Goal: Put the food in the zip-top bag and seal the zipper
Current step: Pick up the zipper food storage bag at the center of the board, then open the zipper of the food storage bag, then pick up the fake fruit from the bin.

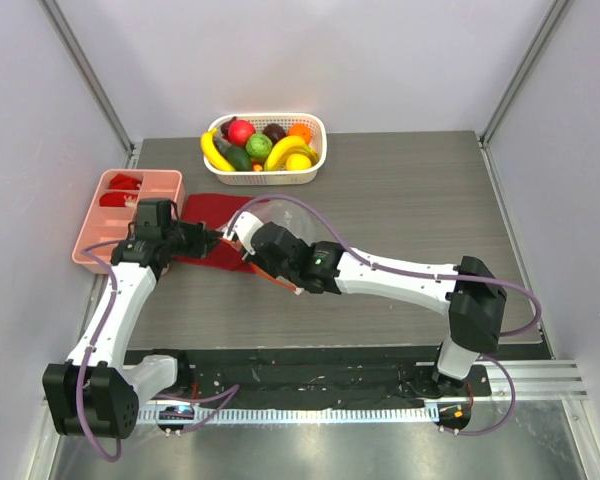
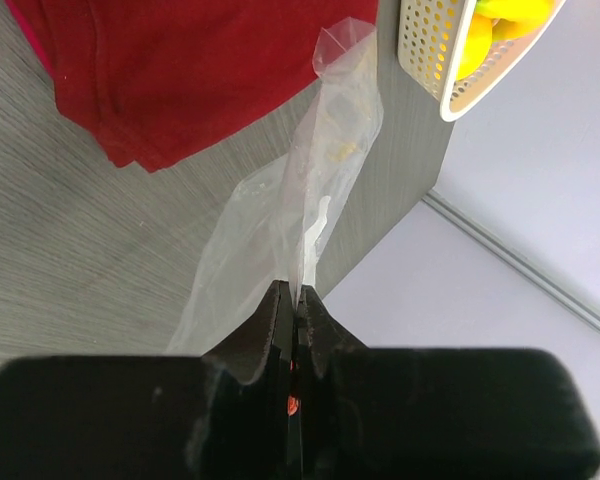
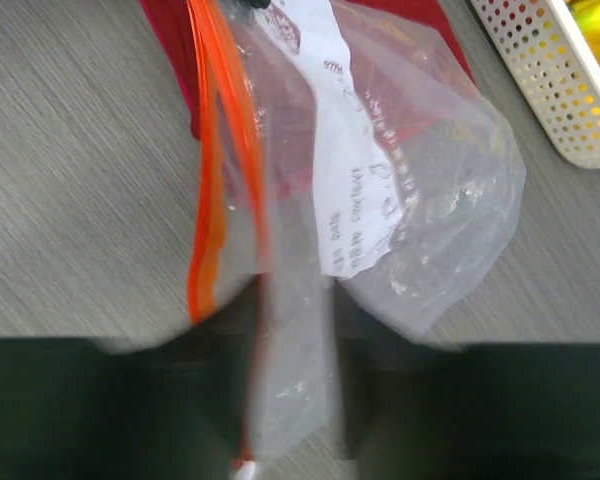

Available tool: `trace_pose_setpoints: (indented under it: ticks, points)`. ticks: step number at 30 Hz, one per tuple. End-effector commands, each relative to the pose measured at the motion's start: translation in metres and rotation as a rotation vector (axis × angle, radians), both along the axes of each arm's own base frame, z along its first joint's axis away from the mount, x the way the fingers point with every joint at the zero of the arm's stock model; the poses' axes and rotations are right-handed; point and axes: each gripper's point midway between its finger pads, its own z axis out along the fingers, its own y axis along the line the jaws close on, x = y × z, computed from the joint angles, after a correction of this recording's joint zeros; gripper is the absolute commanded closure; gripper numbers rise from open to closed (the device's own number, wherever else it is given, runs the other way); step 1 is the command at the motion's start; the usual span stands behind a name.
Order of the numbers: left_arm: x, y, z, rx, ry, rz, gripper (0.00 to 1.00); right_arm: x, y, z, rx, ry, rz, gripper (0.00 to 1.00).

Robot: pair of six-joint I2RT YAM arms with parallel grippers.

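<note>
The clear zip-top bag [image 1: 252, 222] hangs between my two grippers above the dark red cloth. My left gripper [image 1: 212, 240] is shut on a thin edge of the bag [image 2: 315, 170], pinched at the fingertips [image 2: 295, 297]. My right gripper [image 3: 298, 400] is blurred; its fingers stand apart with a fold of the bag [image 3: 420, 200] lying between them. The orange-red zipper [image 3: 208, 200] runs down beside the left finger, its white tip [image 3: 242, 468] at the bottom. The food [image 1: 260, 146], bananas, a red apple and green pieces, lies in the white basket [image 1: 280, 180] at the back.
A dark red cloth [image 1: 212, 215] lies under the bag and shows in the left wrist view [image 2: 180, 70]. A pink tray [image 1: 95, 235] with red pieces sits at the left edge. The basket shows in both wrist views [image 2: 430, 60] [image 3: 550, 80].
</note>
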Motion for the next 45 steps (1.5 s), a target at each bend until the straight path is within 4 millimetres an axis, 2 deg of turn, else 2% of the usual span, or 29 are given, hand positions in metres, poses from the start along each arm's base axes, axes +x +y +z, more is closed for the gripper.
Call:
trace_pose_setpoints:
  ticks: [1, 2, 3, 4, 5, 6, 7, 8, 9, 10, 11, 12, 14, 15, 16, 18, 19, 21, 22, 24, 25, 27, 31, 32, 34, 37, 42, 44, 45]
  points:
    - [0.004, -0.003, 0.014, -0.005, -0.06, -0.033, 0.87, 0.013, 0.011, 0.033, 0.082, -0.074, -0.035, 0.91]
    - [0.005, -0.002, 0.015, 0.005, -0.067, -0.038, 0.77, 0.014, 0.009, 0.042, 0.103, -0.071, -0.043, 0.99]
    - [0.008, 0.0, 0.018, 0.017, -0.085, -0.041, 0.74, 0.021, 0.003, 0.045, 0.12, -0.056, -0.063, 0.99]
    - [0.017, 0.001, 0.032, 0.054, -0.154, -0.073, 0.7, 0.024, -0.003, 0.048, 0.133, -0.031, -0.074, 0.99]
    - [0.022, 0.002, 0.04, 0.077, -0.184, -0.089, 0.56, 0.024, -0.006, 0.063, 0.188, -0.006, -0.078, 0.99]
    - [0.028, 0.003, 0.044, 0.1, -0.204, -0.113, 0.5, 0.029, -0.014, 0.065, 0.195, 0.021, -0.097, 0.99]
    - [0.035, 0.005, 0.065, 0.172, -0.287, -0.174, 0.46, 0.043, -0.027, 0.072, 0.217, 0.04, -0.136, 0.99]
    - [0.038, 0.007, 0.073, 0.2, -0.316, -0.194, 0.36, 0.049, -0.032, 0.087, 0.275, 0.071, -0.166, 0.99]
    - [0.042, 0.011, 0.082, 0.229, -0.349, -0.208, 0.3, 0.048, -0.041, 0.092, 0.289, 0.106, -0.172, 0.99]
    - [0.045, 0.012, 0.098, 0.249, -0.396, -0.221, 0.24, 0.061, -0.056, 0.098, 0.313, 0.125, -0.207, 0.99]
    - [0.047, 0.012, 0.105, 0.287, -0.436, -0.251, 0.08, 0.064, -0.064, 0.104, 0.339, 0.143, -0.228, 0.99]
    - [0.048, 0.012, 0.113, 0.305, -0.464, -0.259, 0.0, 0.06, -0.074, 0.112, 0.37, 0.169, -0.248, 0.99]
    - [0.056, 0.019, 0.136, 0.35, -0.582, -0.284, 0.0, 0.068, -0.095, 0.119, 0.401, 0.181, -0.303, 0.99]
    - [0.056, 0.013, 0.146, 0.35, -0.654, -0.354, 0.0, 0.068, -0.105, 0.12, 0.419, 0.206, -0.338, 0.99]
    - [0.058, 0.01, 0.169, 0.369, -0.74, -0.412, 0.0, 0.065, -0.116, 0.132, 0.451, 0.2, -0.355, 0.99]
    - [0.062, 0.005, 0.167, 0.418, -0.747, -0.526, 0.0, 0.067, -0.136, 0.136, 0.471, 0.207, -0.411, 0.99]
    - [0.064, 0.006, 0.181, 0.457, -0.786, -0.532, 0.0, 0.064, -0.146, 0.149, 0.515, 0.196, -0.436, 0.99]
    - [0.07, 0.015, 0.181, 0.544, -0.784, -0.525, 0.0, 0.064, -0.163, 0.15, 0.537, 0.202, -0.491, 0.99]
    - [0.071, 0.016, 0.19, 0.574, -0.796, -0.528, 0.0, 0.062, -0.172, 0.158, 0.577, 0.195, -0.528, 0.99]
    - [0.075, 0.018, 0.165, 0.629, -0.676, -0.586, 0.0, 0.06, -0.187, 0.154, 0.601, 0.194, -0.592, 0.99]
    - [0.076, 0.019, 0.177, 0.675, -0.686, -0.606, 0.0, 0.059, -0.189, 0.153, 0.619, 0.21, -0.604, 0.99]
    - [0.086, 0.018, 0.166, 0.768, -0.652, -0.67, 0.0, 0.06, -0.196, 0.152, 0.641, 0.229, -0.636, 0.99]
    - [0.103, 0.019, 0.141, 0.946, -0.594, -0.768, 0.0, 0.088, -0.217, 0.141, 0.648, 0.25, -0.793, 0.99]
    - [0.108, 0.019, 0.138, 0.981, -0.594, -0.789, 0.0, 0.101, -0.218, 0.127, 0.63, 0.268, -0.846, 0.99]
    - [0.119, 0.011, 0.124, 1.053, -0.599, -0.886, 0.0, 0.113, -0.218, 0.117, 0.641, 0.299, -0.881, 0.99]
    - [0.131, -0.013, 0.116, 1.016, -0.682, -1.006, 0.0, 0.132, -0.197, 0.097, 0.635, 0.344, -0.837, 0.99]
    - [0.164, -0.029, 0.119, 1.003, -0.749, -0.931, 0.02, 0.157, -0.183, 0.067, 0.561, 0.359, -0.787, 0.99]
    - [0.185, -0.026, 0.106, 1.014, -0.706, -0.907, 0.06, 0.167, -0.18, 0.052, 0.557, 0.399, -0.78, 0.99]
    - [0.193, -0.026, 0.116, 1.039, -0.72, -0.895, 0.08, 0.17, -0.179, 0.048, 0.569, 0.42, -0.77, 0.99]
